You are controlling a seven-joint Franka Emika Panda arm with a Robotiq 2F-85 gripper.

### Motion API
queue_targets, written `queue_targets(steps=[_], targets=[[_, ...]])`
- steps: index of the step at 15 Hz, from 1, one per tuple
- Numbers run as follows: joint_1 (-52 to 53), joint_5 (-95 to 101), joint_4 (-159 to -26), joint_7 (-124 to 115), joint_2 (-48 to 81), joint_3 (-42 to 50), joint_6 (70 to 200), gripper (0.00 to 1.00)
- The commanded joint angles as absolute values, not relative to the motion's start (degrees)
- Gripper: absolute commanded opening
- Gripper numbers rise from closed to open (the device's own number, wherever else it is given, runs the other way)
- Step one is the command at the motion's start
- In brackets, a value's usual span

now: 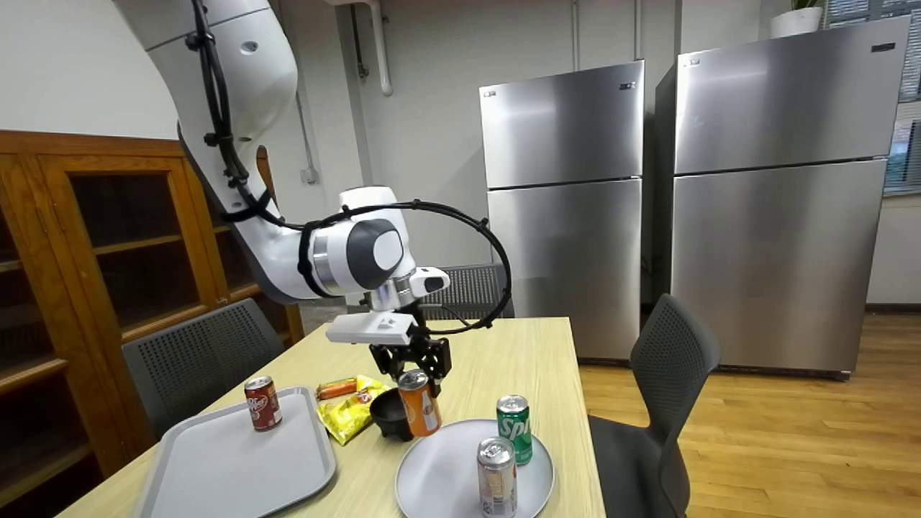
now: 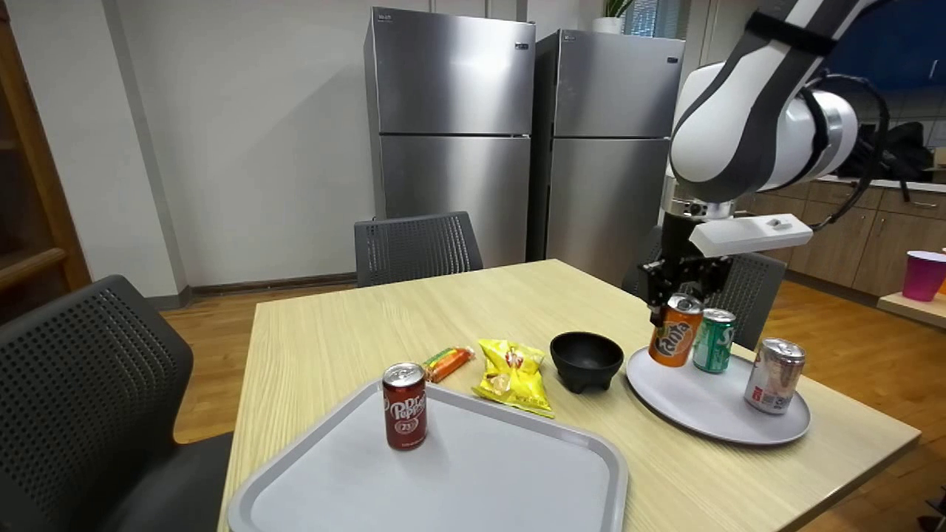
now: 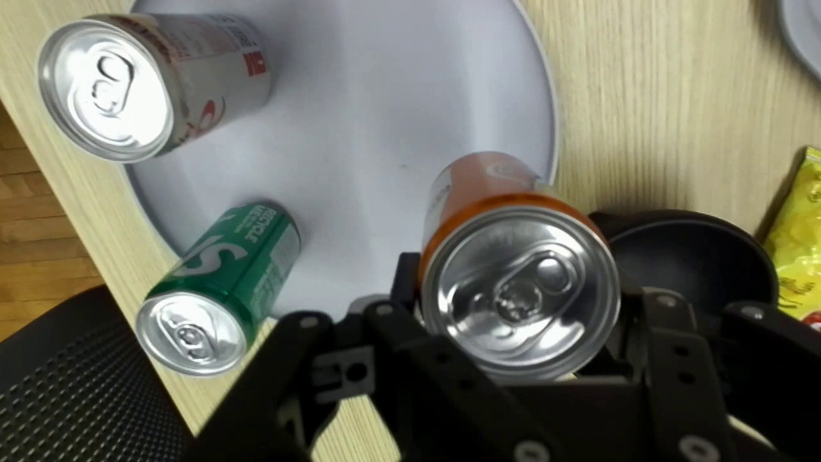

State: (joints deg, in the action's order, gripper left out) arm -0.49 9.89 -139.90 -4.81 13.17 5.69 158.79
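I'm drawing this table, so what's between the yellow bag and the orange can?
A black bowl sits between the yellow bag and the orange can; it shows in both exterior views and the wrist view.

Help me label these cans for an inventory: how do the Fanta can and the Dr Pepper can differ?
The Fanta can is orange, while the Dr Pepper can is dark red. The Fanta can is gripped by the hand, while the Dr Pepper can stands upright on the gray tray with nothing holding it. Both are drink cans with silvery tops.
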Motion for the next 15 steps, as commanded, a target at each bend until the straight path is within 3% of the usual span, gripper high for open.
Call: queue_targets(steps=[1,15], targets=[[0.05,7.21,-140.98,-2.71,7.99,2.89,155.56,0.39],[8.23,5.98,-142.73,-2.64,5.49,-6.95,153.97,0.39]])
